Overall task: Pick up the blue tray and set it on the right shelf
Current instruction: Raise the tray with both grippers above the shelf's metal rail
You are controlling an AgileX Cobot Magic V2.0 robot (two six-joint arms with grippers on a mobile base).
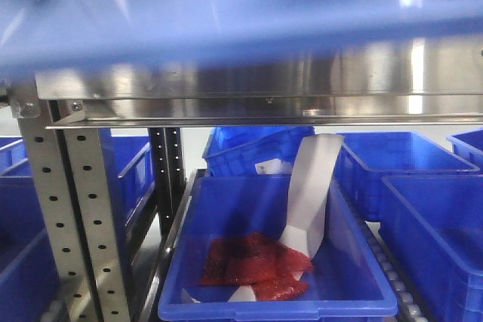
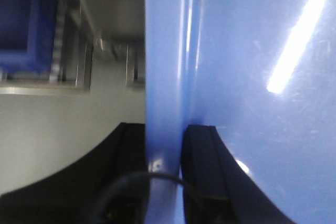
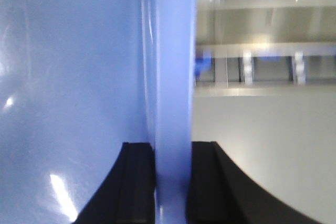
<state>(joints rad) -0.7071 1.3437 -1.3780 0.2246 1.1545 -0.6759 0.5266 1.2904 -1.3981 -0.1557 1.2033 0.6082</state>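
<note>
I see the blue tray as a wide, blurred periwinkle band across the whole top of the front view, held up off any surface. Its lower edge sits just above the shiny front rail of the right shelf, and I cannot tell whether it touches the rail. In the left wrist view the left end effector is clamped on the tray's rim: one black finger presses the glossy inner side and the other sits on the outer side, with the rim running straight up between them. A thin dark cable loops across the base of that grip. The right end effector pinches the opposite rim in the same way, its jaws closed down to the thickness of the plastic. Under the rail a perforated grey upright stands at the left of the rack. On the lower level, a deep dark-blue bin sits front and centre and holds a red mesh-like piece. A white strip leans against the bin's right wall. More blue bins stand beside and behind it.
</note>
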